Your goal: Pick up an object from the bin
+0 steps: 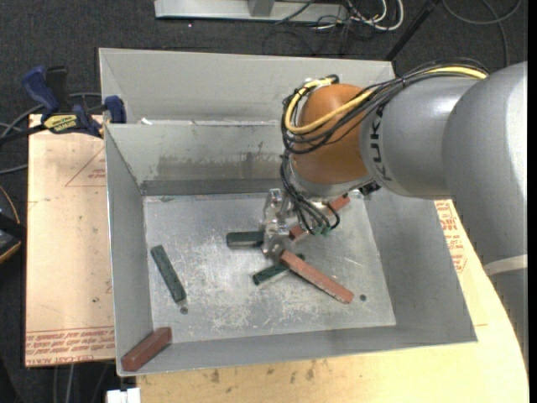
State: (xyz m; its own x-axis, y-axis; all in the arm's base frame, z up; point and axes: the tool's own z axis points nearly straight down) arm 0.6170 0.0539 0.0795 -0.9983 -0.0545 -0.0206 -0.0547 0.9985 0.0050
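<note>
The tool (273, 243) stands low over the middle of the bin (252, 313), at the place where three small things meet. Whether it is open or closed I cannot tell, and I see nothing that is clearly held in it.

The dark green bar (243, 239) lies nearest. Its long axis runs almost level across the view, and its right end comes just to the tool, so the rest of the bar points away toward the view's left. The red-brown stick (317, 278) starts just below the tool and slants down to the view's right. The small dark green piece (268, 274) lies tilted at that stick's upper end (touching it, as far as I can see).

In my judgement the coming move depends on the bar's end being under the tool, not its middle.
</note>
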